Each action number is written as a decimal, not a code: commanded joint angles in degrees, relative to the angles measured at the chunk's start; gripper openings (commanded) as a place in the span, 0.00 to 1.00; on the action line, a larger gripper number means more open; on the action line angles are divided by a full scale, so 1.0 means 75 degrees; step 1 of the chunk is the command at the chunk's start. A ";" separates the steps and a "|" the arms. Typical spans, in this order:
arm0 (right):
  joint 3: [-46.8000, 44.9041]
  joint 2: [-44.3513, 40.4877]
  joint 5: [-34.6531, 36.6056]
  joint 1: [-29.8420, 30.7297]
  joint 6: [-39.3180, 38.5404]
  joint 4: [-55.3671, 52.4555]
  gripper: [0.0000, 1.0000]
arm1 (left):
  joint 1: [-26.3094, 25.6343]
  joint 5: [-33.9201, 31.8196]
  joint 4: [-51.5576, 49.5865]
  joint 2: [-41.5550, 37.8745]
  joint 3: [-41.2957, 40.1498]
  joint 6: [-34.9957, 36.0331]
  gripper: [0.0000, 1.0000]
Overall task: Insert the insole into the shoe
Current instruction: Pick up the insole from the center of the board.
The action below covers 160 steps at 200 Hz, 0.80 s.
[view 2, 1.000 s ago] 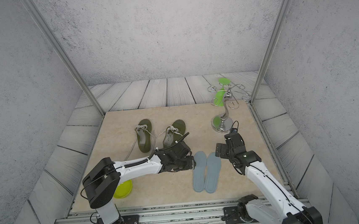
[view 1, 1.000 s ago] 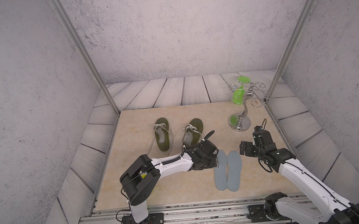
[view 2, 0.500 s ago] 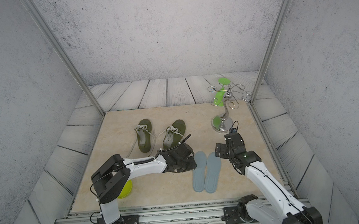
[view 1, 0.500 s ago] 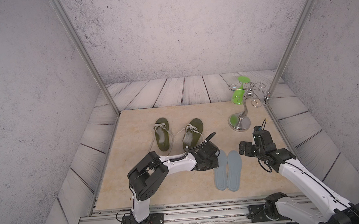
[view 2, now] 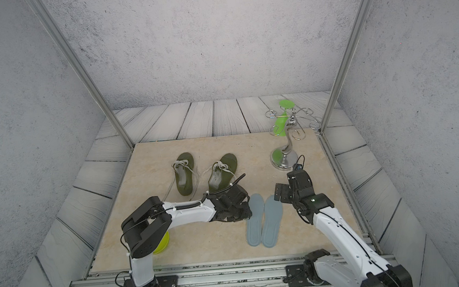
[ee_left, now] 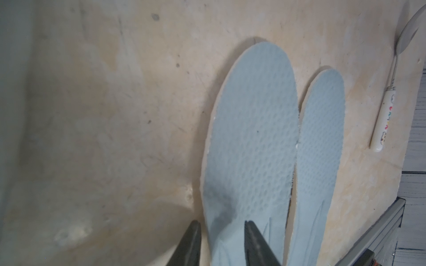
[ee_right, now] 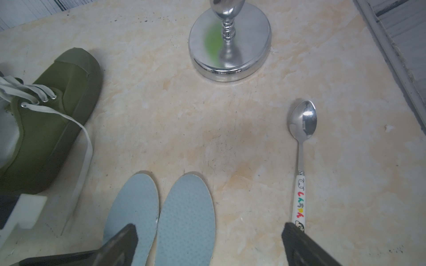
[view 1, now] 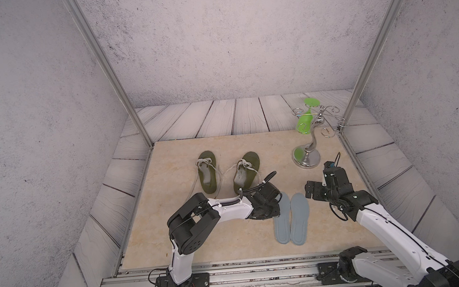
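1. Left wrist view: your left gripper [ee_left: 221, 224] sits low at the 9 o'clock edge of the insole [ee_left: 251, 138]. One finger [ee_left: 255, 241] lies over it and the other is on the mat [ee_left: 115, 115] beside its edge. The jaws stand part-way apart, and you cannot tell whether they pinch it.
2. Your right gripper [ee_right: 208, 228] hangs with jaws spread wide, grasping nothing, near the 12 o'clock end of the second insole [ee_right: 186, 214].
3. Both insoles lie flat on the mat at 5 o'clock from its centre, side by side and touching, outside the shoes.
4. The shoe [view 1: 246, 172] at 12 o'clock and the second shoe [view 1: 207, 172] at 11 are green, with loose laces. Their openings face up and show a pale lining.
5. A yellow-green bowl [view 2: 162, 243] at 7 o'clock is mostly hidden under the left arm [view 2: 189, 213], so you cannot tell its contents.
6. A chrome stand [view 1: 306, 157] at 2 o'clock carries a green glass [view 1: 305, 120] hung upside down.
7. A spoon [ee_right: 302, 138] lies at 3 o'clock of the insoles.
8. The mat is beige and marble-patterned, bordered by grey planks [view 1: 220, 116]. Speckled grey walls [view 1: 242, 36] close three sides.
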 commanded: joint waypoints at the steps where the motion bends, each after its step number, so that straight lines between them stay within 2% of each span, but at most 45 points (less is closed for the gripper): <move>1: 0.0060 0.0015 -0.0029 0.0014 0.0043 -0.0032 0.99 | -0.0006 0.0049 0.0019 0.0209 0.0133 -0.0124 0.31; 66: 0.0085 0.0170 -0.0127 0.0020 -0.0015 0.0020 0.99 | -0.0027 -0.0057 0.0366 0.0126 -0.0077 -0.0264 0.00; 112: 0.0165 0.0394 -0.0598 0.0022 -0.0240 0.0086 0.99 | -0.0005 -0.0699 0.0328 -0.0809 -0.0421 -0.0174 0.00; 160: 0.0438 0.0379 -0.1301 0.0145 -0.0774 0.0065 0.99 | 0.0275 -0.1349 0.0135 -0.2249 -0.0858 -0.0737 0.00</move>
